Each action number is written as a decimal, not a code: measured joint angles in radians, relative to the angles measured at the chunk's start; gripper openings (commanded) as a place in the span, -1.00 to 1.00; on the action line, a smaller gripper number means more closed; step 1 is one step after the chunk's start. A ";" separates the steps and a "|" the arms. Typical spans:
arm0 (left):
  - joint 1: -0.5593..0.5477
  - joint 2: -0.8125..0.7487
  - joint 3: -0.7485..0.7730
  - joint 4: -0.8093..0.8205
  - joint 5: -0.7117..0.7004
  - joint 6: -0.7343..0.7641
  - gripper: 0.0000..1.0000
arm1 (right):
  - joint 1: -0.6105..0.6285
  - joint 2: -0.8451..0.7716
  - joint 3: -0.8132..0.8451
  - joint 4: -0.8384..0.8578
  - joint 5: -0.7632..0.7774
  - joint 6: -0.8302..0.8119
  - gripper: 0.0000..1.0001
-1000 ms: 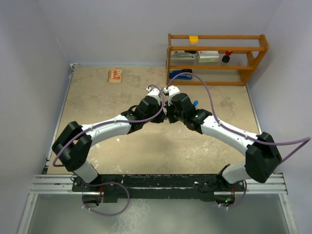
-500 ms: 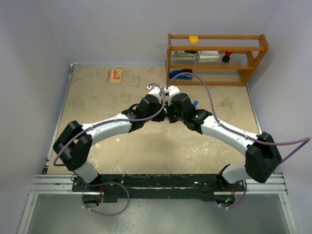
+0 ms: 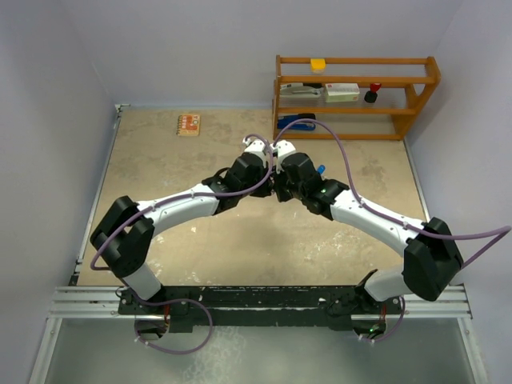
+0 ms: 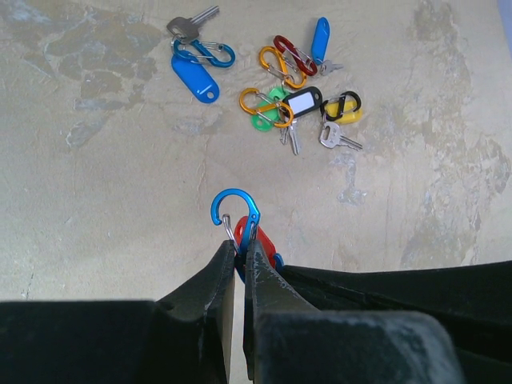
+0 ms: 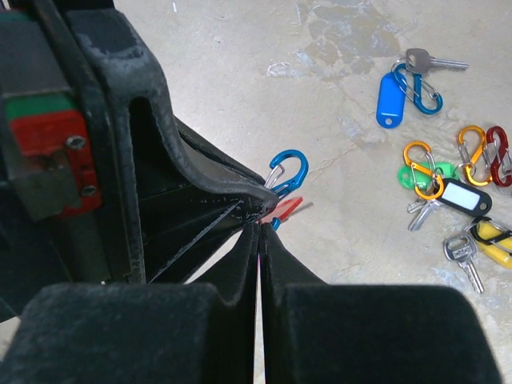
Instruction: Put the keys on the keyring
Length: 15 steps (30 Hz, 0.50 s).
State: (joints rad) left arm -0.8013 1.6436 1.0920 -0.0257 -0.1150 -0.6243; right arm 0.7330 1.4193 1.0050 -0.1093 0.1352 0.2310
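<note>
light: bright, even, diffuse | shadows: faint, soft | focus: near jaws blurred, tabletop (image 4: pixel 104 216) sharp

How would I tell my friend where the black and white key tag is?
Look at the tan table, at the bunch of colourful clips and keys lying on it. In the middle of the bunch lies the tag: the only one with a black frame around a white label.

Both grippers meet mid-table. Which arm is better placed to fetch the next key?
Right, probably. The left gripper is shut on the blue clip, so it serves as holder. The right gripper is shut at the red tag, grip unclear, and the loose keys lie to its right.
</note>
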 measured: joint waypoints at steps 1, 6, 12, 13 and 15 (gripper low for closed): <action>0.000 0.002 0.005 -0.002 -0.003 0.000 -1.00 | 0.000 -0.001 0.000 0.000 0.000 0.000 -1.00; 0.000 0.010 0.024 -0.011 -0.017 -0.001 -1.00 | 0.000 -0.002 -0.003 -0.001 0.000 0.000 -1.00; 0.000 0.011 0.029 -0.017 -0.028 -0.003 -1.00 | 0.000 -0.002 -0.007 0.000 0.001 0.000 -1.00; 0.000 0.011 0.029 -0.017 -0.030 -0.003 -1.00 | 0.000 -0.002 -0.007 0.000 0.001 0.000 -1.00; 0.000 0.011 0.029 -0.017 -0.031 -0.004 -1.00 | 0.000 -0.002 -0.007 0.001 0.001 0.000 -1.00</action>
State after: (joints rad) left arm -0.8013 1.6547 1.1210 -0.0429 -0.1463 -0.6281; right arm 0.7330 1.4178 0.9977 -0.1085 0.1364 0.2306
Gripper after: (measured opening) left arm 0.021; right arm 0.004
